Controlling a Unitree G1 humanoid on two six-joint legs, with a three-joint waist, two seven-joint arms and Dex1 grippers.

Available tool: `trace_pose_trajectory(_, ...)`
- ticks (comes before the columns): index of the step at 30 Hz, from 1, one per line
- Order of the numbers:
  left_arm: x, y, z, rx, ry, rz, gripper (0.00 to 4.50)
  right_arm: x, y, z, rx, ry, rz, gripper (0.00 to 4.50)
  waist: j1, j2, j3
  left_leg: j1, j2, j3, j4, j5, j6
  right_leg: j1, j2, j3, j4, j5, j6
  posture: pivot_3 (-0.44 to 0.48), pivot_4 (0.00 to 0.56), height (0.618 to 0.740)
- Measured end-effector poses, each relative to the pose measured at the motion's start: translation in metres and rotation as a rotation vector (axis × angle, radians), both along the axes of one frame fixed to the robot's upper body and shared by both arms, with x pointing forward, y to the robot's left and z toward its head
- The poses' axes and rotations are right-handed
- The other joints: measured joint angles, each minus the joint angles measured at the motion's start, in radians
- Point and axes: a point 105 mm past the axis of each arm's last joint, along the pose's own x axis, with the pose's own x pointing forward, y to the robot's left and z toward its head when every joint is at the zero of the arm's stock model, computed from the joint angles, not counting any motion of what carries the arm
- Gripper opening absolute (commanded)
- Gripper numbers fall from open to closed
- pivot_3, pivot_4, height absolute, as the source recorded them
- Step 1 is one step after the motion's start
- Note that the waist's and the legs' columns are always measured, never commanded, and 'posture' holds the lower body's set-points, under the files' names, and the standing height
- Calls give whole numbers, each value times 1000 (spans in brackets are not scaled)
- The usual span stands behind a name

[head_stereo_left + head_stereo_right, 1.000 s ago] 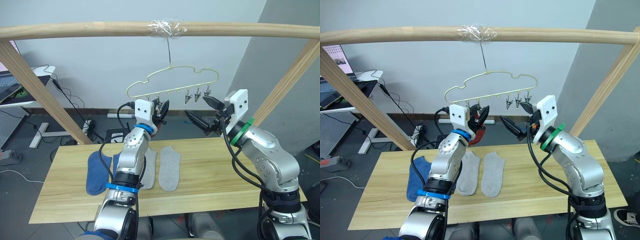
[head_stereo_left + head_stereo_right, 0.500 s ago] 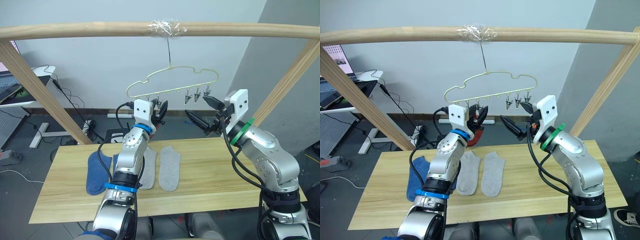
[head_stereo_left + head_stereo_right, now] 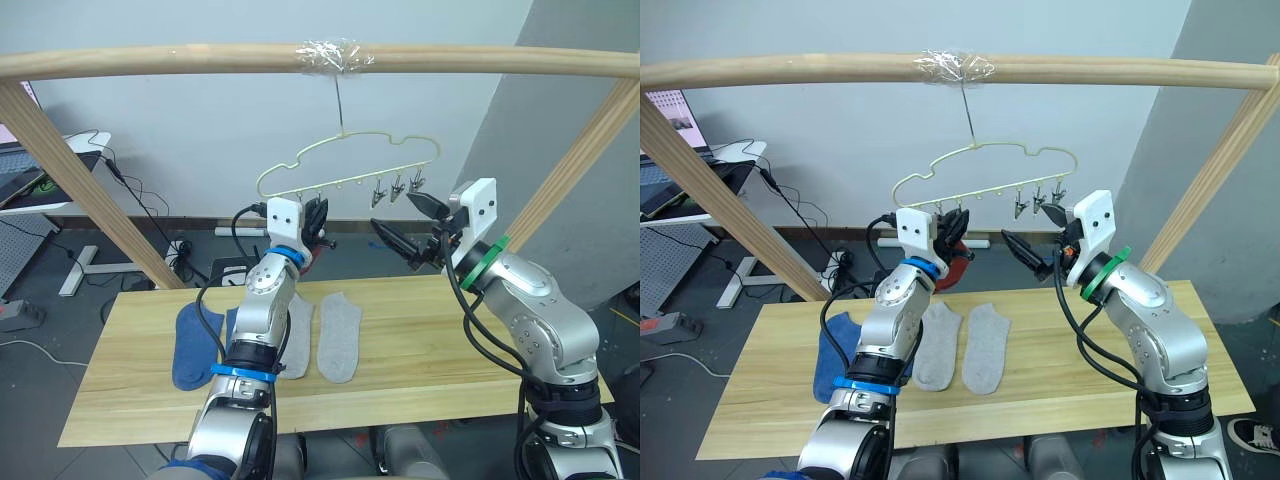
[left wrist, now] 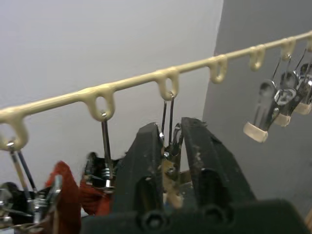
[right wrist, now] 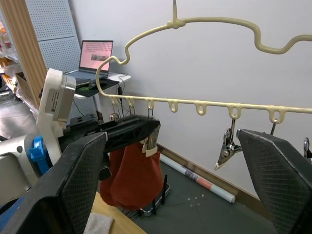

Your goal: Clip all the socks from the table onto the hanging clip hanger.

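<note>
Left eye view is hiding much of the blue socks behind the left arm, so only their outer parts are showing on the counter; how many are lying there is hard to tell. Two grey socks are lying side by side near the counter's middle, one partly covered by that arm.

Left pincer is reaching up under the hanger, and the left wrist view is showing its two fingers nearly together, squeezing a metal clip dangling from one of the loops on the hanger's lower bar. Rust red socks are hanging from clips just beside it, cut off at the picture's edge.

Right pincer is hovering wide open beside the hanger's right end, gripping nothing, with three bare clips hanging just above it.

Right wrist view is showing the red socks more fully, hanging below the left pincer's fingers, and a laptop on a desk far behind.

Overhead, the hanger's hook is hanging from a taped spot on the wooden pole.
</note>
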Motion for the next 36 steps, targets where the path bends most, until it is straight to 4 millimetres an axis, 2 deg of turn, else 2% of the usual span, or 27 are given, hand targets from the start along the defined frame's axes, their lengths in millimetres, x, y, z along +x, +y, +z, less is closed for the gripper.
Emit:
trace_pose_trajectory(7,0,-1,-1,-1,14,-7,1,0,1,-2,-14,3,2,4500,0,0,0,1,0,0,0,0,0,0,0,0,0,0,0,-152,144,740)
trace_pose_trajectory(10,-1,2,0,-8,38,-28,1,2,11,-35,-145,81,9,4500,-1,0,0,2,0,0,0,0,0,1,0,0,0,0,0,-142,143,740)
trace_pose_trajectory(12,-2,6,2,-39,70,-58,1,6,21,-76,-222,199,10,4500,-5,0,0,3,0,0,0,0,0,2,0,0,1,0,0,-130,141,740)
trace_pose_trajectory(15,-7,12,2,-76,118,-111,1,7,31,-123,-341,297,30,4500,-9,0,0,3,0,0,1,0,0,2,0,0,2,0,0,-120,139,740)
trace_pose_trajectory(18,-14,22,4,-102,152,-141,1,9,41,-160,-429,368,55,4500,-15,0,0,3,0,0,1,0,0,2,0,1,2,0,0,-95,136,740)
trace_pose_trajectory(24,-26,27,5,-119,191,-189,1,21,67,-196,-580,372,129,4500,-14,0,0,5,0,-1,3,0,0,2,0,0,8,0,0,-62,134,740)
trace_pose_trajectory(30,-32,27,5,-111,199,-191,1,18,70,-233,-669,428,138,4500,1,0,0,5,0,0,9,0,0,2,0,1,11,0,-1,-7,128,740)
trace_pose_trajectory(35,-36,27,3,-105,212,-188,1,21,70,-241,-669,428,140,4500,3,0,0,13,0,-1,9,0,0,8,1,1,14,0,-2,4,122,740)
trace_pose_trajectory(36,-36,27,2,-105,217,-188,0,21,70,-242,-667,429,141,4316,3,0,0,15,0,-1,9,0,0,10,1,1,14,0,-2,4,122,740)
